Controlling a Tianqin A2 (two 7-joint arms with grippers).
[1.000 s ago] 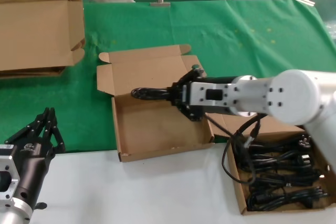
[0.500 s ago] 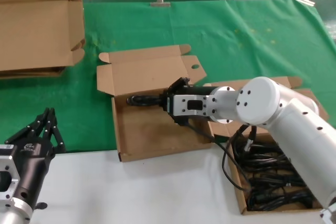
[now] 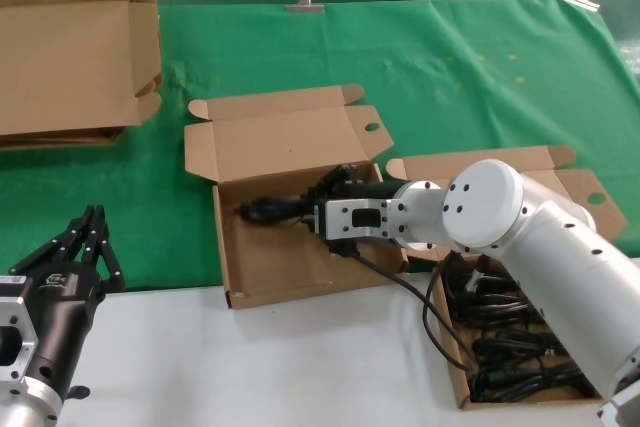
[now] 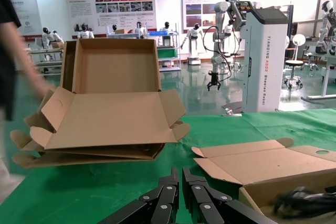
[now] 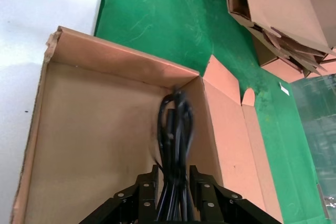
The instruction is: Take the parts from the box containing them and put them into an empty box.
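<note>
My right gripper (image 3: 322, 211) is shut on a black power cord bundle (image 3: 268, 210) and holds it low inside the empty box (image 3: 223, 247), near the box's back wall under its open lid. In the right wrist view the cord (image 5: 176, 124) runs out between the fingertips (image 5: 146, 178) over the box floor (image 5: 94, 129). The box containing the parts (image 3: 447, 352) stands at the near right, with several more black cords (image 3: 530, 347) in it, partly hidden by my right arm. My left gripper (image 3: 88, 237) is shut and empty at the near left (image 4: 178, 176).
Large opened cardboard boxes (image 3: 70, 57) lie at the far left on the green cloth (image 3: 480, 77); they also show in the left wrist view (image 4: 105, 119). A white table strip (image 3: 250, 367) runs along the front. A person (image 4: 10, 51) stands beside the far boxes.
My right gripper has come down and nearer with the cord, from above the box's back edge into the box. The left arm has not moved.
</note>
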